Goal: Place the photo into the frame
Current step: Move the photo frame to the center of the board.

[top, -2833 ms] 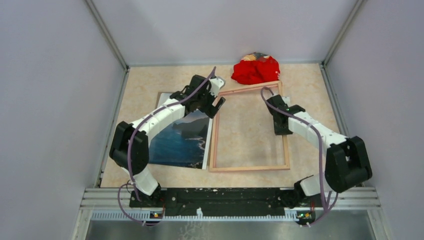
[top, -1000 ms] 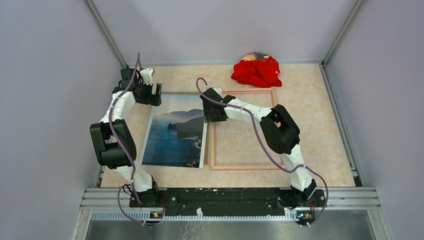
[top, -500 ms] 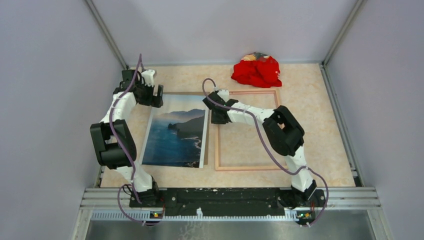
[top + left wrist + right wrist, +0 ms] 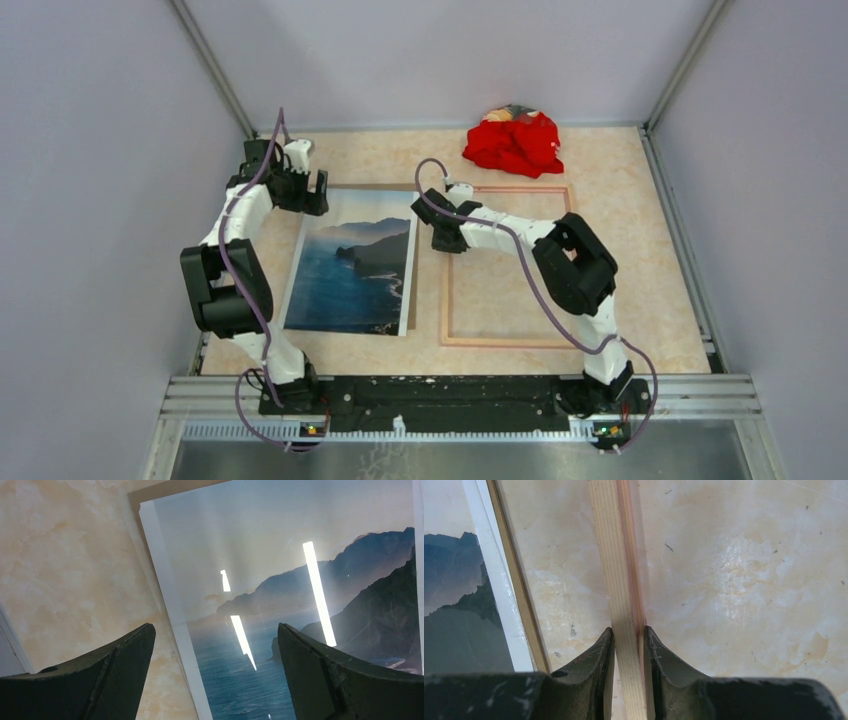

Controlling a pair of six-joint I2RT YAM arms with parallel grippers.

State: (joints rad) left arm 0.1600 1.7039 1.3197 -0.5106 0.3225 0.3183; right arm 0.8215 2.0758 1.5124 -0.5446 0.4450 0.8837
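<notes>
Right wrist view: the right gripper [image 4: 628, 636] is clamped on the left rail of the frame [image 4: 616, 555], tan back upward. The frame lies flat at the desk's centre, just right of the photo [image 4: 350, 270], which lies flat near the left edge on a brown board [image 4: 372, 187]. The left gripper [image 4: 215, 630] hangs with its fingers wide apart over the photo's far left corner, holding nothing.

Judgement: the frame is light, thin and rigid, so a rail pinch suits it. The photo is glossy and probably floppy; take it at an edge.

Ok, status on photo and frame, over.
Right gripper shut on frame rail. Left gripper open over photo corner. Photo outside frame. Backing board under photo.
</notes>
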